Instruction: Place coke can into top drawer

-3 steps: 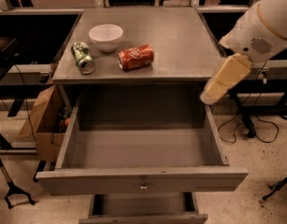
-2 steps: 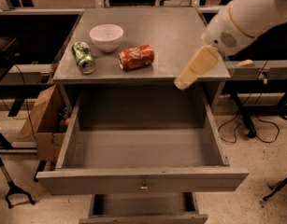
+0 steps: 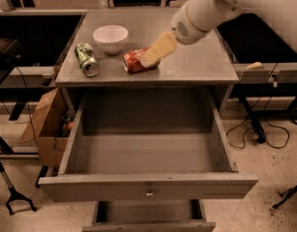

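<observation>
The coke can point(image 3: 133, 61), red-orange with white lettering, lies on its side on the grey cabinet top point(image 3: 196, 62), right of the green can. My gripper point(image 3: 155, 52), with cream-coloured fingers on a white arm, reaches in from the upper right and hangs over the can's right end, partly covering it. The top drawer point(image 3: 148, 186) stands pulled wide open below the cabinet top; its inside holds nothing, and a small metal knob sits at the centre of its front panel.
A green can point(image 3: 86, 60) lies on the cabinet top's left side. A white bowl point(image 3: 110, 37) stands behind the cans. A narrower lower drawer point(image 3: 148, 223) is open at the bottom. A cardboard box point(image 3: 47, 124) sits left of the cabinet; cables lie on the floor at right.
My arm has swung left from beside the cabinet's right edge, across the top, so the gripper is now over the coke can. The can, bowl and drawer have not moved.
</observation>
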You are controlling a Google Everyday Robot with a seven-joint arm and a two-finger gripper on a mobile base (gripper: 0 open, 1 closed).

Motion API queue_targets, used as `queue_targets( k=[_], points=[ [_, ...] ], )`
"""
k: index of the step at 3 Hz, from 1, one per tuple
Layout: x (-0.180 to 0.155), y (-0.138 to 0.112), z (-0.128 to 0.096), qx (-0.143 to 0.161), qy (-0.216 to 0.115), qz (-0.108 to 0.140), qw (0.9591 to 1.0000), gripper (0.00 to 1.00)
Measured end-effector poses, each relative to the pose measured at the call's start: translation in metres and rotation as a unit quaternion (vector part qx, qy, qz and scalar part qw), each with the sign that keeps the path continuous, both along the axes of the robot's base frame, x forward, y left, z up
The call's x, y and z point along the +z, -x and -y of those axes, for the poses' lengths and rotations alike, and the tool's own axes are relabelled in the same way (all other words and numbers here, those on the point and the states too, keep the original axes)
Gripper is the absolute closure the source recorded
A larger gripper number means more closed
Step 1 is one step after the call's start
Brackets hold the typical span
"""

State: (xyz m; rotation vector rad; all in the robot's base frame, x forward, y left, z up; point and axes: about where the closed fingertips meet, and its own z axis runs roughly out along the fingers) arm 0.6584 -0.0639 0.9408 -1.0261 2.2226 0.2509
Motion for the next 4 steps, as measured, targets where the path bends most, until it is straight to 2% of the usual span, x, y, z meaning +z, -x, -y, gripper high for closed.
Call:
queue_targets(
  k=[1, 2, 3, 4],
  points=[
    [-0.001, -0.002, -0.018, -0.018, -0.015, -0.016, 0.9996, 0.0],
    [-0.004, -0.008, -0.021, -0.02, -0.017, -0.017, 0.9995, 0.0],
    [-0.02, -0.037, -0.029, -0.031, -0.029, -0.016, 0.999, 0.0],
    [-0.039, -0.074, -0.024, -0.023, -0.049, -0.009, 0.9985, 0.0]
  ],
)
